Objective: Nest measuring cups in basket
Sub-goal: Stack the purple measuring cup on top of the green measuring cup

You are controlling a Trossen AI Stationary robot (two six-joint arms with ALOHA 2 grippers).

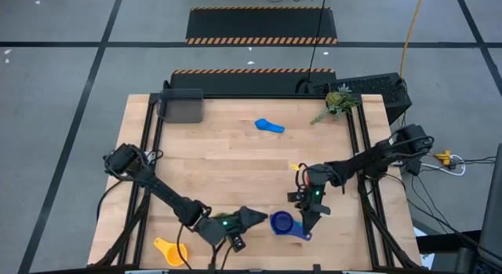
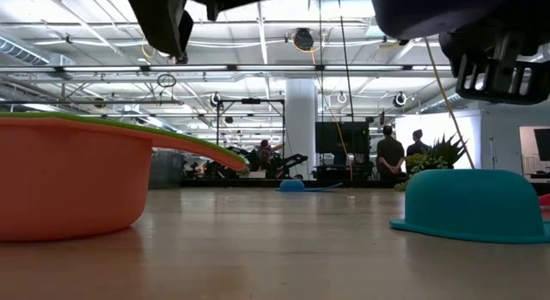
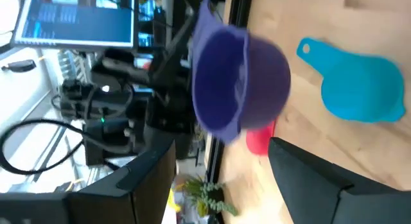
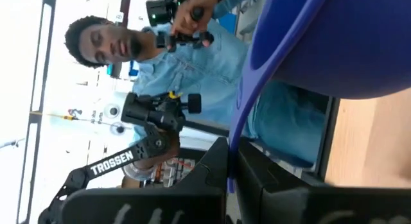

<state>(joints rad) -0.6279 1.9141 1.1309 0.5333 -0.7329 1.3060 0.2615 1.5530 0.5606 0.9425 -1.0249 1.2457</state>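
A dark blue measuring cup (image 1: 281,222) hangs near the table's front edge, its mouth (image 3: 221,76) turned up. My right gripper (image 1: 307,225) is shut on its handle. My left gripper (image 1: 259,219) is open just left of the cup, one finger (image 3: 321,179) on each side of the view and short of it. A light blue cup (image 3: 359,83) lies mouth down on the table beyond it, with something red (image 3: 258,140) beside it. Another blue cup (image 1: 269,126) lies near the middle of the table's far side. An orange-yellow cup (image 1: 171,250) rests at the front left. The dark grey basket (image 1: 180,106) stands at the far left corner. My right gripper pinches the dark blue cup's flat handle (image 4: 239,144) between its two shut fingers. The fingers come about level from the table's far side and point toward its near edge. The cup is lifted clear of the table and held about upright, its mouth facing up.
A green plant sprig (image 1: 337,102) lies at the far right corner. In the low view an orange cup (image 2: 64,180) with a green one in it stands close at the left. People stand in the room behind the table.
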